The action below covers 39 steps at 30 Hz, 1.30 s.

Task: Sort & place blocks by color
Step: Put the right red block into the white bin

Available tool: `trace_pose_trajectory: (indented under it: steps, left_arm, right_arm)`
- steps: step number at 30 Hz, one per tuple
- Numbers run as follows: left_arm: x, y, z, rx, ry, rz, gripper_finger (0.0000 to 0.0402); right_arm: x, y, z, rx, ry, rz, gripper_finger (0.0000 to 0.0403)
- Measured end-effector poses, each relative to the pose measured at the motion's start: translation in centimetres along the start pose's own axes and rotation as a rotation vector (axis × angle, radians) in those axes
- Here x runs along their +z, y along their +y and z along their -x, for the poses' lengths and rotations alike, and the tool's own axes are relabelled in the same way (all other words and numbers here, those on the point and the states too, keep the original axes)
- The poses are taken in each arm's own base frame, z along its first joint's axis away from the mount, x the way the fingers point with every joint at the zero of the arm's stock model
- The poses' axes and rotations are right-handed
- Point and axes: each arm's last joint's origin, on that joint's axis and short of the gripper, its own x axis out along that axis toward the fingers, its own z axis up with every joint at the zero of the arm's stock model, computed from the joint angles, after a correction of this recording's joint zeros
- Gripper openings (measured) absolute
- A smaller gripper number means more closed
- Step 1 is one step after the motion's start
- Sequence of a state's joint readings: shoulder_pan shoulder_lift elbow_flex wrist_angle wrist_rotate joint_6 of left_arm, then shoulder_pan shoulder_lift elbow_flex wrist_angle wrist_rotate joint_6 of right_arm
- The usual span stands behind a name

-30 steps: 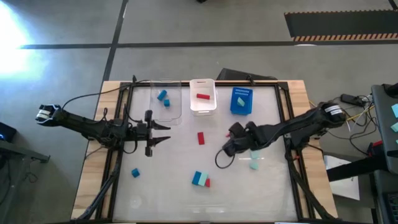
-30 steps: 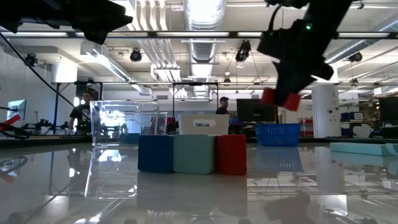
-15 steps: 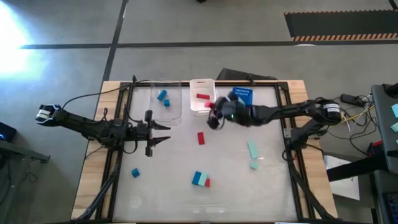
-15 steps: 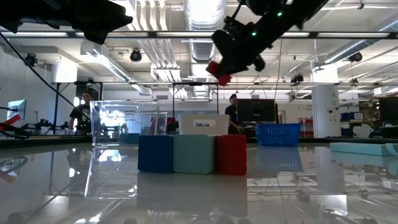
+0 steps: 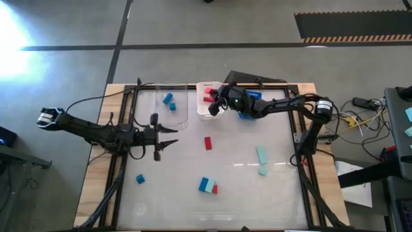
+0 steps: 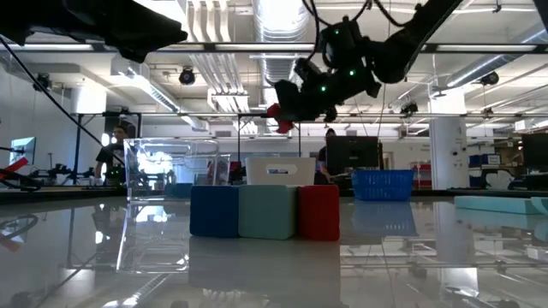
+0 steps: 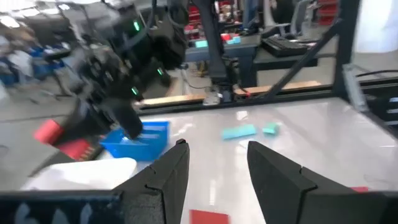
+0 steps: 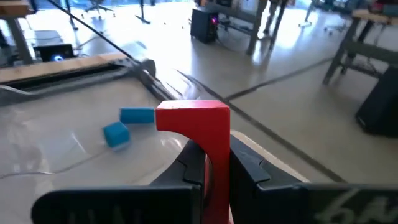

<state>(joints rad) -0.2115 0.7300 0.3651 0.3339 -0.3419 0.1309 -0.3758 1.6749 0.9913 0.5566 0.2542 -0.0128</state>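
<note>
My fingers [image 8: 245, 167] are matt black, clamped on a smooth red block [image 8: 198, 127]. The glossy tabletop [image 5: 244, 177] mirrors the ceiling lights. The clear bin [image 6: 158, 184] looks like plastic, though I'm unsure.

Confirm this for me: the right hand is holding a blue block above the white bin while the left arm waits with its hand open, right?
Not quite. The block in the right hand is red, not blue; the right wrist view shows it clamped between the fingers. The rest holds: it hangs over the white bin, and the left hand waits open.
</note>
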Motion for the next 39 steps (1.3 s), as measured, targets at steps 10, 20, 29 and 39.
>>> trace_pose_trajectory:
  steps: [10,20,29,39]
  left_arm:
    - [0.4,0.3,0.2,0.047,-0.032,0.071,0.0148]
    - [0.2,0.2,0.2,0.047,-0.036,0.114,0.0148]
    - [0.1,0.1,0.0,0.047,-0.038,0.167,0.0148]
    - [0.1,-0.3,-1.3,0.049,-0.065,0.206,0.0148]
  right_arm:
    - [-3.1,-0.2,-1.5,-0.045,0.107,-0.049,0.0023]
    - [-4.7,-0.3,-2.2,-0.111,0.148,-0.086,0.0073]
    - [-2.3,-0.6,-0.8,-0.105,0.127,-0.09,0.0112]
    - [-1.8,-0.7,0.2,-0.07,0.195,-0.063,0.0143]
